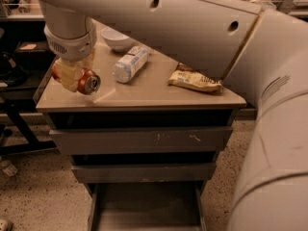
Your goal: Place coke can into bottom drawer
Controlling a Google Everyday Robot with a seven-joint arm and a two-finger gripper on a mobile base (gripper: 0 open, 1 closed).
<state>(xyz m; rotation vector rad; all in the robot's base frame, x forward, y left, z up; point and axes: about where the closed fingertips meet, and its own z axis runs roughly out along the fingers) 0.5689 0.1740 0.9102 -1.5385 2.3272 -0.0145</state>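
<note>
Coke can (90, 83), a red cylinder with a shiny silver end, lies sideways clamped in the pale pincer (71, 76) over the smooth beige tabletop's (154, 94) left front corner. Below the tabletop, the grey metal bottom drawer (144, 210) stands open. No lettering is readable.

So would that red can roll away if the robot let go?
Probably: the coke can is round and lies sideways in the gripper, over the front left corner of the cabinet top, so it might roll off. It looks shiny metal, so maybe slippery too.
</note>
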